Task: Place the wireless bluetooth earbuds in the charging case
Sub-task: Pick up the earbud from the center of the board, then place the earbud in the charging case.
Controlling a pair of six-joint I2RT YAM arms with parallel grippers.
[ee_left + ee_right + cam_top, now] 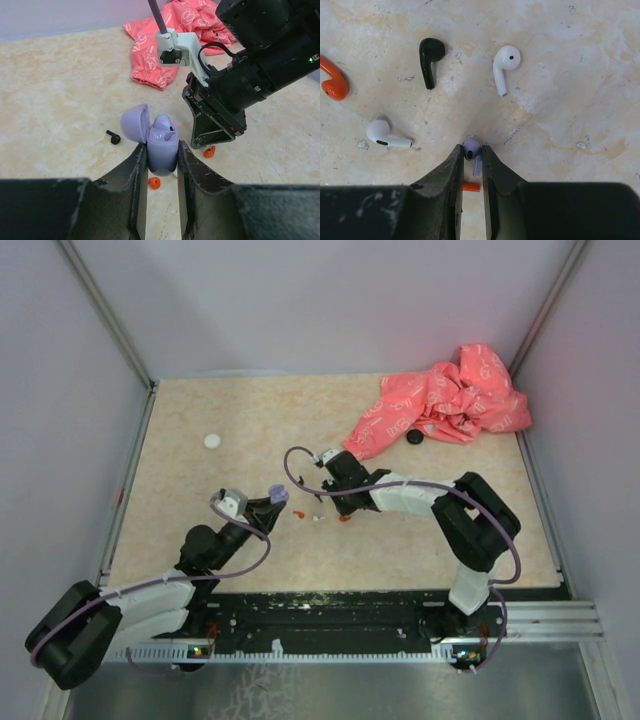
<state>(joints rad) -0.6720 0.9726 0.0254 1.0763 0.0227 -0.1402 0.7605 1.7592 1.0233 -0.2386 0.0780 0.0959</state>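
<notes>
My left gripper [161, 159] is shut on the open purple charging case [162, 150], held upright, lid [135, 124] tipped back, with one purple earbud [163, 122] seated in it. In the top view the case [279, 495] is left of my right gripper [322, 504]. My right gripper [471, 155] is shut on a purple earbud [471, 148] at its fingertips, close above the table. Around it lie a black earbud [430, 56], two white earbuds [505, 62] [382, 134] and an orange earbud [334, 84]. Another orange earbud [471, 187] shows under the fingers.
A crumpled pink cloth [440, 400] lies at the back right with a black disc [414, 437] by its edge. A white disc [212, 440] lies at the back left. Grey walls close in the table on three sides.
</notes>
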